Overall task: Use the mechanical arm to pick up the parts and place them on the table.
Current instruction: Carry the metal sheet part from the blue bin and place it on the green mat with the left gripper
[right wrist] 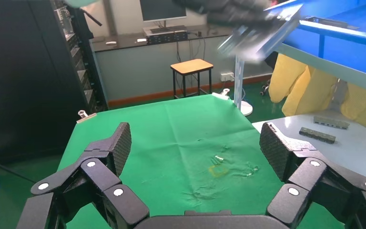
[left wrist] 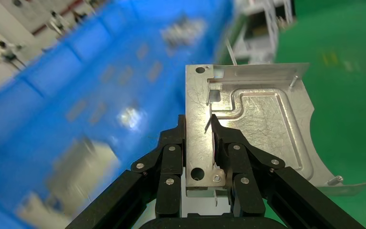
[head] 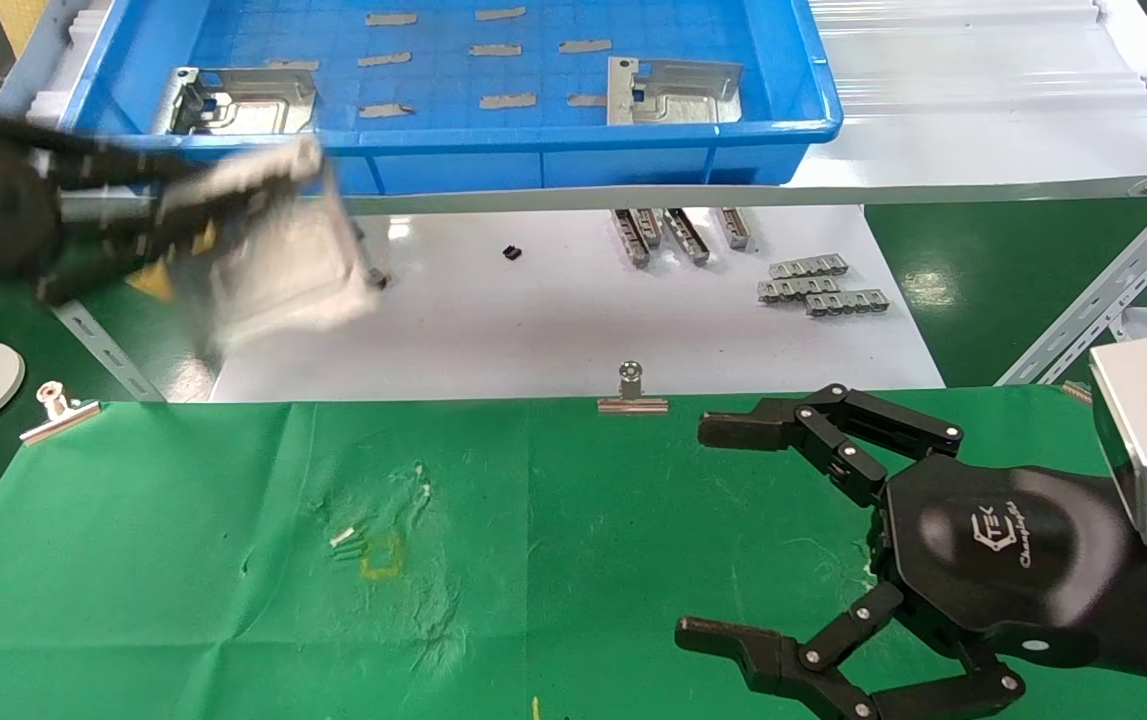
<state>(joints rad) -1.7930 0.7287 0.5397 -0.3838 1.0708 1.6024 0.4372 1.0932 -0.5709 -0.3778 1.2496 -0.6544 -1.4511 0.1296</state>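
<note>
The left gripper (left wrist: 199,138) is clamping a plate (left wrist: 252,126) by one edge, fingers (left wrist: 171,157) pinching both faces of the sheet, so that part is up in the air and off to the left, in front of the blue bin (head: 813,90) and over the white surface, not yet above the green cloth (head: 233,560). In the head view the left gripper (head: 168,215) and its plate (head: 278,250) are smeared with blur, so it's probably travelling right now. Two more plates are sitting in the bin, one at the left (head: 238,100) and one toward the right (head: 673,92), with little grey tape-like bits scattered between them. Nothing silvery is lying on the cloth as far as these views show, so by the looks of it no part is delivered yet: one in hand, two waiting. The right gripper (head: 723,540) is just hovering over the right side of the cloth, fingers spread wide and holding nothing. Some comb-like strips (head: 818,282) are sitting on the white surface, not part of the job.
</note>
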